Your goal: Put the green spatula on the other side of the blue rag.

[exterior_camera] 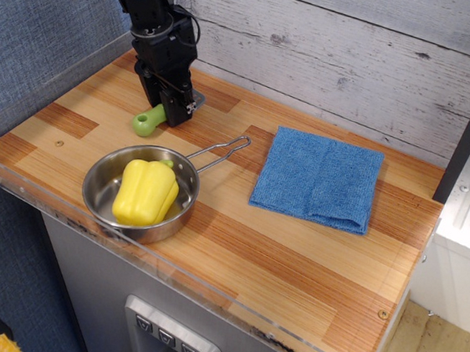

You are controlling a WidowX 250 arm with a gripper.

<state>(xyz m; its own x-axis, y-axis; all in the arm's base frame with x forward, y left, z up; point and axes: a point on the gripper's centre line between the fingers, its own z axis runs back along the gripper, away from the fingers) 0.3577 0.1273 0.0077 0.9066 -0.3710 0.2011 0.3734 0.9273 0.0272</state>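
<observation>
The green spatula (150, 121) shows its lime-green handle, with the hole at its end, low over the back left of the wooden counter. A bit of grey blade shows behind the fingers. My gripper (171, 107) comes down from above and is shut on the spatula near where handle meets blade. The blue rag (319, 178) lies folded flat at the right of the middle, well to the right of the gripper and the spatula.
A steel pan (100, 180) holding a yellow toy pepper (145, 192) sits at the front left, its wire handle (225, 151) pointing toward the rag. A clear acrylic rim (206, 295) edges the counter's front and left. A plank wall stands behind.
</observation>
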